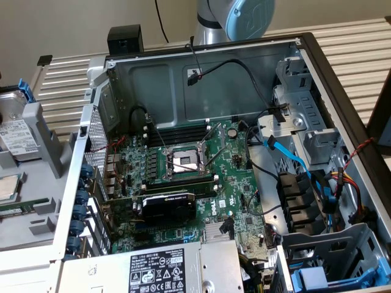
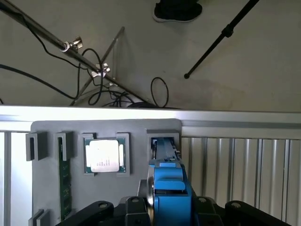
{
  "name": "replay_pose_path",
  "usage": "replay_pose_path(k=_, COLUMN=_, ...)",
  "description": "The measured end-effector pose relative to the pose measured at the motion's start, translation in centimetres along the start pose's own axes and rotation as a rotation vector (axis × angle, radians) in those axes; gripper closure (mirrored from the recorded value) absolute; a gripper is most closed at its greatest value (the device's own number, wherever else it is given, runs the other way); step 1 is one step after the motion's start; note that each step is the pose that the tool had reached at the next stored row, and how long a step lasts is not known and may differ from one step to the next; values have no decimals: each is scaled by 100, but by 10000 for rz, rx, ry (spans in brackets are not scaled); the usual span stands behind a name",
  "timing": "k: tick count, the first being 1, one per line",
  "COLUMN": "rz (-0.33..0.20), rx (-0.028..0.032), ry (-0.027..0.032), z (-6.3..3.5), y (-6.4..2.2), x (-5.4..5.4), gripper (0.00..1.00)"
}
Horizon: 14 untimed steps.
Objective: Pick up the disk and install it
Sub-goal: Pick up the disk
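1. One gripper was at the foot of the wrist view, its jaws drawn partway in and pressed against both sides of the disk.
2. The disk stood on edge, with the bright blue carrier end toward the claw. An upright pose like this probably lets the jaws close on its flat faces.
3. The far end of the disk ran into a narrow slot of the grey parts holder. I could not tell whether it was seated or lifted slightly clear.
4. A square silver processor chip lay flat in the pocket beside that slot. A green memory stick stood in a slot beyond it. Each part had its own recess, likely to keep it steady for grasping.
5. In the exterior view, the open computer case lay with its motherboard facing up. The holder was just off the exterior view's left of the case.
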<state>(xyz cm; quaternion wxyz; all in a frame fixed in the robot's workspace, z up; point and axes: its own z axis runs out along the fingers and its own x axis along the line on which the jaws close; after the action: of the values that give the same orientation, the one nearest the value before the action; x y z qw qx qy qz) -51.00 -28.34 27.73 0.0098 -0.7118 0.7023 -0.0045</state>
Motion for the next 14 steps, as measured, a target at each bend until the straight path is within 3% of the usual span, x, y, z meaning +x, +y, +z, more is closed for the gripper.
replay_pose_path(k=10, rz=0, rx=1, ry=-3, z=-35, y=7, x=1, gripper=62)
replay_pose_path(k=14, rz=84, rx=-42, ry=22, z=-25, y=8, x=1, gripper=62)
